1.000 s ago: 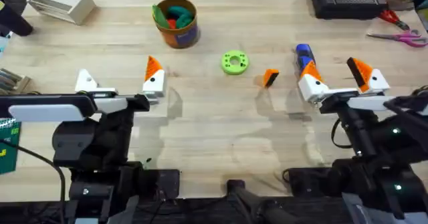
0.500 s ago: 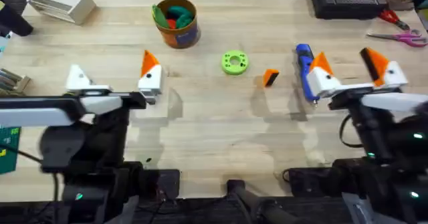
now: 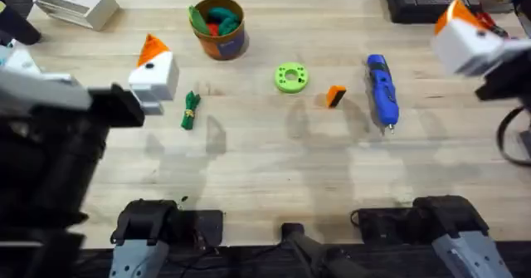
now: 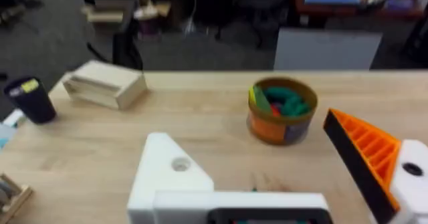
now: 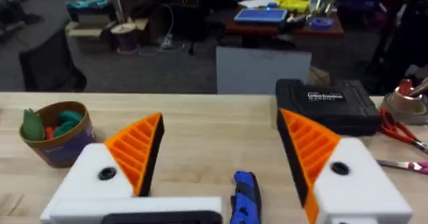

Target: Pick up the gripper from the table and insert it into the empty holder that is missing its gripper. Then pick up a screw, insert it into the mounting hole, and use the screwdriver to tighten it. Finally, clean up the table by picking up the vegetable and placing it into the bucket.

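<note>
Both arms have lifted clear, uncovering the vegetable [image 3: 191, 109]; left gripper [image 4: 281, 184] and right gripper [image 5: 221, 177] spread, empty.

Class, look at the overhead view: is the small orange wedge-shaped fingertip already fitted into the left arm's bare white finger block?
No: the orange gripper lies loose on the table between the green ring and the blue screwdriver.
</note>
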`<state>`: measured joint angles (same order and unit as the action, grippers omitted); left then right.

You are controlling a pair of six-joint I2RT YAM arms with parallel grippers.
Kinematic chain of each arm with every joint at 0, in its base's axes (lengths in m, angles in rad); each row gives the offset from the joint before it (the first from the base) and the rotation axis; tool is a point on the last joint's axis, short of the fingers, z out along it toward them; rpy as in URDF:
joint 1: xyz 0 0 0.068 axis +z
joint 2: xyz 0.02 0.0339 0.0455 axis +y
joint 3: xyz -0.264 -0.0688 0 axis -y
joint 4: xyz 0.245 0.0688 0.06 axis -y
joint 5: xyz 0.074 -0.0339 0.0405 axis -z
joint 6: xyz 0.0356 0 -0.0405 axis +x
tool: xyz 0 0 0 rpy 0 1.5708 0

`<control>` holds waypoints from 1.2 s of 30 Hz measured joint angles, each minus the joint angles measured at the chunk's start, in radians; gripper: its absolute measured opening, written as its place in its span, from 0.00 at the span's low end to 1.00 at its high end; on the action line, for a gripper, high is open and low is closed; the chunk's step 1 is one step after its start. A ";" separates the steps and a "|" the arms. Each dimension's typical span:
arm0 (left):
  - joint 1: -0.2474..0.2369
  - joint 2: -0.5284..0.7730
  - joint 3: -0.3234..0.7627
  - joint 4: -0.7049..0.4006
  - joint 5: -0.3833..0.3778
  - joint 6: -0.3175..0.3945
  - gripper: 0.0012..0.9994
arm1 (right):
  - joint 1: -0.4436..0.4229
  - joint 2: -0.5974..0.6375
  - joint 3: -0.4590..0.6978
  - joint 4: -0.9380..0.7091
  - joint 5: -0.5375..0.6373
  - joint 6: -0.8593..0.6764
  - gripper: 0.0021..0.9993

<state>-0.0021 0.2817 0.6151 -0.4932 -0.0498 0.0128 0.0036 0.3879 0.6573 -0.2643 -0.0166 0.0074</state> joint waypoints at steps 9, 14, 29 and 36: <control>0.000 0.396 0.300 -0.262 0.000 0.007 0.99 | 0.000 0.406 0.351 -0.370 -0.004 0.000 0.99; 0.000 0.529 0.376 -0.352 0.000 0.007 0.99 | 0.000 0.526 0.441 -0.529 -0.006 0.000 0.99; 0.000 0.698 0.390 -0.402 0.000 0.007 0.99 | 0.000 0.601 0.472 -0.633 -0.007 0.000 0.99; 0.000 0.723 0.390 -0.410 0.000 0.007 0.99 | 0.000 0.601 0.472 -0.633 -0.007 0.000 0.99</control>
<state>-0.0021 1.0042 1.0054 -0.9030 -0.0494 0.0200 0.0036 0.9886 1.1290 -0.8978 -0.0235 0.0074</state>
